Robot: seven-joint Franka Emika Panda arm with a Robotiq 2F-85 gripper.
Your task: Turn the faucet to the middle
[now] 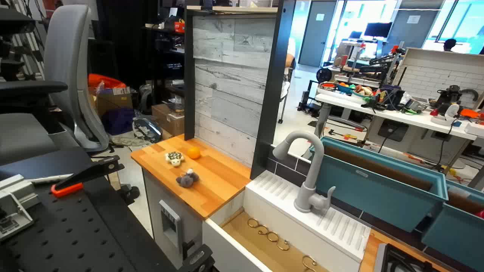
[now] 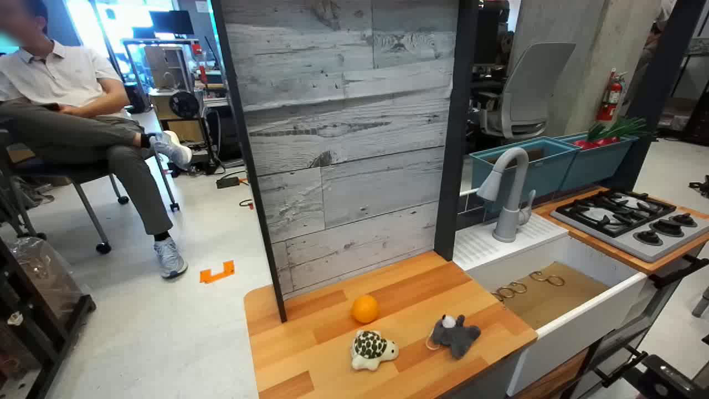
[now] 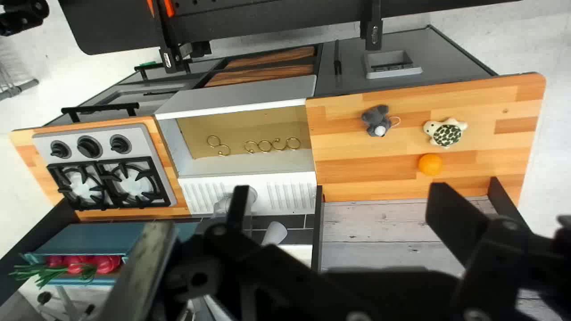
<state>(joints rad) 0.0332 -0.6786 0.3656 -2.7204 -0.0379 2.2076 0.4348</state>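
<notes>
"Faucet [image 1: 312, 174] first: where is it, and how far along is the job?"

"Right of centre in both exterior views, upright on the ledge [image 1: 342, 223] behind the sink [image 2: 576, 332]. Its spout [image 1: 281, 149] points left in those frames, toward the panel [image 1: 230, 83] side. I'd call the turn not done: if 'middle' means over the sink, the whole swing seems yet to do."

"And the pincer [image 3: 339, 191]?"

"Spread wide in the wrist view, its two fingers [image 3: 237, 203] well apart, nothing held. It partly hides the faucet there, yet neither exterior view shows it touching."

"Now count outward."

"One faucet, one sink. Inside that lie gold hooks [image 1: 267, 233]; I'd say three, but they're too small to be sure. Lower middle of an exterior view, the desk [image 2: 410, 288] carries three things, apart from each other: one orange [image 2: 365, 308], one turtle [image 2: 372, 350], one mouse [image 2: 455, 335]."

"And past those?"

"One stove [image 2: 631, 221] at the frame's right, with three knobs [image 2: 666, 228]. Two teal bins [image 1: 378, 189], right too. One seated person [image 2: 72, 91], upper left."
</notes>
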